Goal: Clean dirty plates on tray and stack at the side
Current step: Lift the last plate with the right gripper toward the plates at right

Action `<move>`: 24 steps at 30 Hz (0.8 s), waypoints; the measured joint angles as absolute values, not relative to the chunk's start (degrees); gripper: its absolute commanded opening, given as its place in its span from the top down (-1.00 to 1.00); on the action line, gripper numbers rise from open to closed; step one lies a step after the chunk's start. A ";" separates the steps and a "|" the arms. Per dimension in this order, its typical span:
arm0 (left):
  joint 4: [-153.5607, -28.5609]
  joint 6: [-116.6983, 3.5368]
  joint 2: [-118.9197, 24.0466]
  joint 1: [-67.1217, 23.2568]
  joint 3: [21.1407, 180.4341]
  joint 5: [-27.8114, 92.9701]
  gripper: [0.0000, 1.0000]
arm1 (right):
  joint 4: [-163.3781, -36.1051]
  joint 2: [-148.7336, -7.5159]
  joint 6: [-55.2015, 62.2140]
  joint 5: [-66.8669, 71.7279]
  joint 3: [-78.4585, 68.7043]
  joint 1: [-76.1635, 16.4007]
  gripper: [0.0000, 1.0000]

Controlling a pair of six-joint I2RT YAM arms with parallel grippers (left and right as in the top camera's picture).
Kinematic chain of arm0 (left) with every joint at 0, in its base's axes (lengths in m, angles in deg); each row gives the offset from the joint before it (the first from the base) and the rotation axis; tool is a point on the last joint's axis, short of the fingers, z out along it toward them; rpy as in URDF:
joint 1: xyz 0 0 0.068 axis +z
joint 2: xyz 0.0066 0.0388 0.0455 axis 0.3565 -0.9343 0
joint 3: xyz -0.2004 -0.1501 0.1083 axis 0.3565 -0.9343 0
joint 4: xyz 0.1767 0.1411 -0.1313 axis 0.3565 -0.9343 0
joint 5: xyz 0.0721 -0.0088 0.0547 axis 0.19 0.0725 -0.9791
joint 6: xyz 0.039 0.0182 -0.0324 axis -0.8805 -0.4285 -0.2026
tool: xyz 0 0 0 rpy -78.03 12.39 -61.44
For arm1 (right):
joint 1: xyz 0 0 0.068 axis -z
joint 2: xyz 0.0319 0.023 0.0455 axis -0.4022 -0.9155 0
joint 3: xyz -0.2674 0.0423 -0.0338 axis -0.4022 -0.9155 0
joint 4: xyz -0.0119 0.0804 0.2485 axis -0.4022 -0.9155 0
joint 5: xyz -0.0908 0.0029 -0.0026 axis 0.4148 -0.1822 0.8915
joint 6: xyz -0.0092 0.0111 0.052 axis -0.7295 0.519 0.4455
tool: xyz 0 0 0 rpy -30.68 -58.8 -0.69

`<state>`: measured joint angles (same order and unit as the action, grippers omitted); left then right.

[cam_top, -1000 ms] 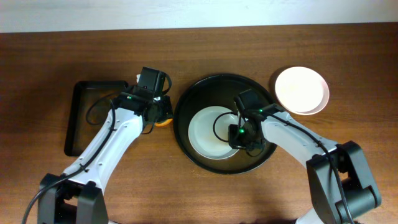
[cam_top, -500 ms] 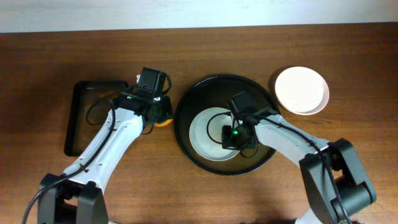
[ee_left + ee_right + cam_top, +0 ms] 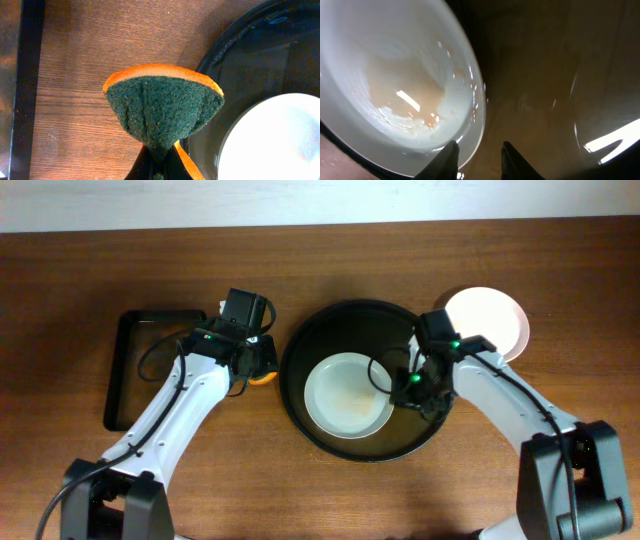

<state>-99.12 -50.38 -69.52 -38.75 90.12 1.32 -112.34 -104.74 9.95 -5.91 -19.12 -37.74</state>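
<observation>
One dirty plate [image 3: 347, 394], white with faint orange smears, lies in the round black tray [image 3: 310, 345]. In the right wrist view the plate [image 3: 395, 85] fills the left side. My right gripper [image 3: 411, 387] is open and empty low in the tray at the plate's right rim. One finger [image 3: 448, 156] is over the rim, the other over the tray floor [image 3: 555, 75]. My left gripper [image 3: 256, 364] is shut on an orange-and-green sponge [image 3: 162, 107] over the table, just left of the tray's rim [image 3: 225, 45]. White plates [image 3: 485, 323] are stacked right of the tray.
A rectangular dark rusty-brown pan [image 3: 125, 370] sits at the left, beside my left arm; its edge shows in the left wrist view [image 3: 22, 90]. The stacked plates lie close to my right arm's wrist.
My right gripper has moved right, from over the plate's right part to its right rim, uncovering the plate. The left arm and sponge have not moved.
</observation>
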 measured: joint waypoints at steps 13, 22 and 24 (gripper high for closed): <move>-99.16 -50.38 -69.52 -38.75 90.12 1.30 0.99 | -108.45 -110.59 14.46 -2.96 -18.92 -39.66 0.92; -99.18 -50.41 -69.52 -38.75 90.12 1.30 0.99 | -110.27 -104.21 7.11 5.15 -13.70 -33.50 0.92; -99.16 -50.41 -69.52 -38.75 90.12 1.30 0.99 | -112.41 -101.13 4.66 10.92 -11.42 -33.50 0.92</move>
<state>-99.16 -50.41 -69.52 -38.75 90.12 1.30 -112.41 -101.13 4.66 10.92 -11.42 -33.50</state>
